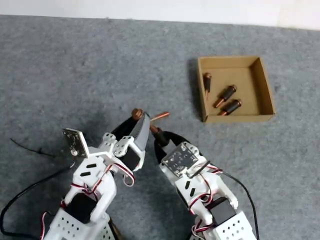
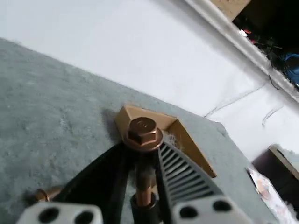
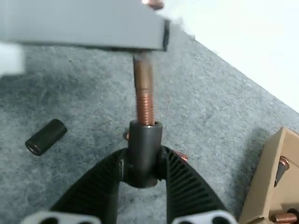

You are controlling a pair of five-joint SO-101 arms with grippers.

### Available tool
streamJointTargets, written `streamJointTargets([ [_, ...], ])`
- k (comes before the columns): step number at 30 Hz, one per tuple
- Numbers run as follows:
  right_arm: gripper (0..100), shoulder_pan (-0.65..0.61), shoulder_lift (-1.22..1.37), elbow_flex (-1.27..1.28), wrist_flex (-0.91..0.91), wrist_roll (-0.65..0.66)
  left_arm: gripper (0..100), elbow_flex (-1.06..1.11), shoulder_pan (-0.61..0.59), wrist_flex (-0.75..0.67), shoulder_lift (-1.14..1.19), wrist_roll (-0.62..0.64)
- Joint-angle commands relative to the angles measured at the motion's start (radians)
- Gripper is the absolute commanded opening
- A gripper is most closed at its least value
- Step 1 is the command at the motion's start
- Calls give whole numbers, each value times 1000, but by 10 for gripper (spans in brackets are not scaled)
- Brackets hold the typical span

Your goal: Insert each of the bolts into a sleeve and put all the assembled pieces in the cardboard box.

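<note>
We log three assembled pieces [image 1: 225,94] in the brown cardboard box [image 1: 202,95]. Our left gripper [image 2: 143,153] pinches a copper hex bolt [image 2: 143,132] entering the black cylindrical sleeve [image 3: 145,136] that our right gripper [image 3: 142,157] clamps. One spare sleeve [image 3: 46,136] waits.

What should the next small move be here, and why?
Probably slide the bolt farther down into the sleeve. The left gripper holds the bolt just under its head and the right gripper clamps the sleeve. Only the bolt's tip sits inside, and most of the thread is bare.
</note>
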Motion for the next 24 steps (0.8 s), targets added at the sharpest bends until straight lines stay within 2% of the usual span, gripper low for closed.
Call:
streamJointTargets([
  [1,5,-5,-4,107,-38,5,7,19,58,51,8,21],
  [13,5,-5,-4,107,-35,6,20,19,53,74,15,18],
  [15,5,-4,-4,107,-35,6,83,19,53,86,15,18],
  [20,5,15,-4,105,-33,6,317,19,71,167,12,21],
  [24,5,22,-4,105,-33,5,332,18,56,167,7,23],
])
